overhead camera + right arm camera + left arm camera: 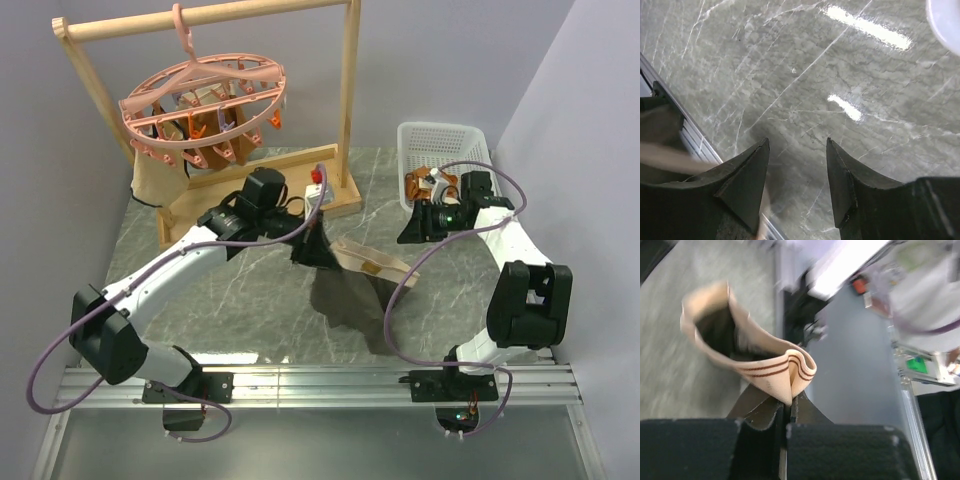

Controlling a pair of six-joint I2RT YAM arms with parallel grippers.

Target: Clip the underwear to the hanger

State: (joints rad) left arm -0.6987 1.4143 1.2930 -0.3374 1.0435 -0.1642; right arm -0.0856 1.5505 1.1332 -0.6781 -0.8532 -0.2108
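The underwear (350,290) is dark brown-grey with a pale beige waistband (372,260). It hangs above the middle of the table. My left gripper (312,240) is shut on one end of the waistband (771,369) and holds it up. My right gripper (412,228) is open and empty just right of the waistband's other end, over bare marble in the right wrist view (797,150). The salmon-pink round hanger (205,100) hangs by its hook from the wooden rack's bar at the back left, with orange-and-cream garments clipped under it.
The wooden frame rack (348,110) stands at the back, its base behind my left gripper. A white basket (442,145) with some orange-brown cloth stands at the back right. A tan cloth (158,180) hangs beside the rack's left post. The metal rail (320,380) runs along the near edge.
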